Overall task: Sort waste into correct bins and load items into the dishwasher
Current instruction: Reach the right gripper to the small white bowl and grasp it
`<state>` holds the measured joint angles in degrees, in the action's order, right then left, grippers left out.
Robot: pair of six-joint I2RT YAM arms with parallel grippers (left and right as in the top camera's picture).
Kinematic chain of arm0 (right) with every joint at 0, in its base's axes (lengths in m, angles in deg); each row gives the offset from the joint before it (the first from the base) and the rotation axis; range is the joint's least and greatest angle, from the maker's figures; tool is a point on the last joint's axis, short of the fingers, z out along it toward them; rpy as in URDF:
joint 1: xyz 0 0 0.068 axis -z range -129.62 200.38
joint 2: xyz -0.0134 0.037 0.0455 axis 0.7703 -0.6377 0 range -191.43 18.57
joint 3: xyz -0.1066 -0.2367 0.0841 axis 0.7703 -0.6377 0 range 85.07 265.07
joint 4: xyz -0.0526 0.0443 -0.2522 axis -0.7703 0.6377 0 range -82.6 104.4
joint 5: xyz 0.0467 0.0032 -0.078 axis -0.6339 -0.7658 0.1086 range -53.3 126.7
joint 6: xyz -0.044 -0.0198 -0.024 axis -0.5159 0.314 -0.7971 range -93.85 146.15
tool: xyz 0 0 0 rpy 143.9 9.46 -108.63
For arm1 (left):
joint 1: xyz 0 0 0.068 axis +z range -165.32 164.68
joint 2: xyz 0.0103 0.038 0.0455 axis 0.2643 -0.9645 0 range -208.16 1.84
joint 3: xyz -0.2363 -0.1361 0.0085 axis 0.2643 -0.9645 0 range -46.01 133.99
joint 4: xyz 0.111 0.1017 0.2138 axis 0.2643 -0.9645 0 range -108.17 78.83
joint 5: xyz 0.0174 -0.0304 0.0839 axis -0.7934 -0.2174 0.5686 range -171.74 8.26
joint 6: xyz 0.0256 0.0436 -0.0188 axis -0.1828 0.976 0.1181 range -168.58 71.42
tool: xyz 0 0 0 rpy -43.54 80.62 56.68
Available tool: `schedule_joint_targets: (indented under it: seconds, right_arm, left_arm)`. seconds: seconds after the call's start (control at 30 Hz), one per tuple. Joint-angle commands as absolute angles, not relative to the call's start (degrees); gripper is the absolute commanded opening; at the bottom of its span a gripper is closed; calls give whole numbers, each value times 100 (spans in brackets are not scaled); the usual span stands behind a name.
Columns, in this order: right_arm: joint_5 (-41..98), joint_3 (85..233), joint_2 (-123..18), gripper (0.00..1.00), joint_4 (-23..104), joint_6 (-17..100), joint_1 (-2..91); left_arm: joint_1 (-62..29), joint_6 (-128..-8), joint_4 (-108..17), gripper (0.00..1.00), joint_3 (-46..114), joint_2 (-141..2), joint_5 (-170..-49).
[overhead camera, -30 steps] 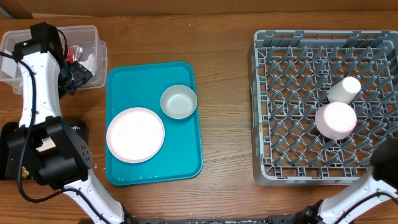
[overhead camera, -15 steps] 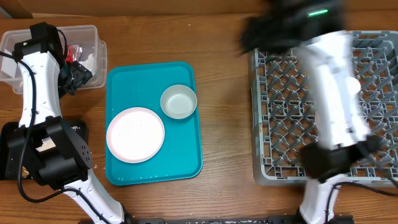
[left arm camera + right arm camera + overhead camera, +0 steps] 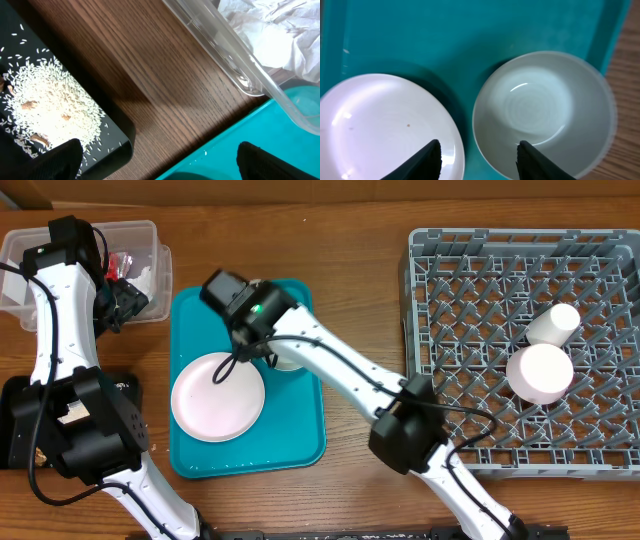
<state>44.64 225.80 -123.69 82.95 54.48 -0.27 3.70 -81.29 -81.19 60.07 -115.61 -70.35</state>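
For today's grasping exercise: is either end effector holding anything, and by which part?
Nothing is held. The right end effector hangs open over the grey bowl's rim; the left end effector is open over the table.

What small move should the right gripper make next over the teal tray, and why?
Probably lower and close on the rim of the bowl. The right gripper hangs open above it, its fingers straddling the rim nearest the plate. The bowl sits empty on the teal tray, not yet in the dish rack.
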Motion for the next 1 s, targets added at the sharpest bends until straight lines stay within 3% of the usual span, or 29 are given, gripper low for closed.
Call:
schedule_joint_targets:
  seconds: [0.0,0.1,0.47,0.77,0.97]
  right_arm:
    - [4768,22604,-12640,47,8242,5741,-156]
    - [4910,22604,-12828,43,8236,5837,-169]
    - [4877,22604,-12911,4,8207,5923,-163]
    - [4657,23478,-12164,4,8907,5920,80]
    - [4034,24649,-11003,4,9954,5918,1297]
  left_arm:
    - [394,-8203,-8115,100,5990,-11563,-6997]
    - [390,-8203,-8115,100,5990,-11563,-7000]
    - [388,-8203,-8115,100,5990,-11563,-7000]
    - [388,-8203,-8115,100,5990,-11563,-6997]
    - [388,-8203,-8115,100,5990,-11563,-7000]
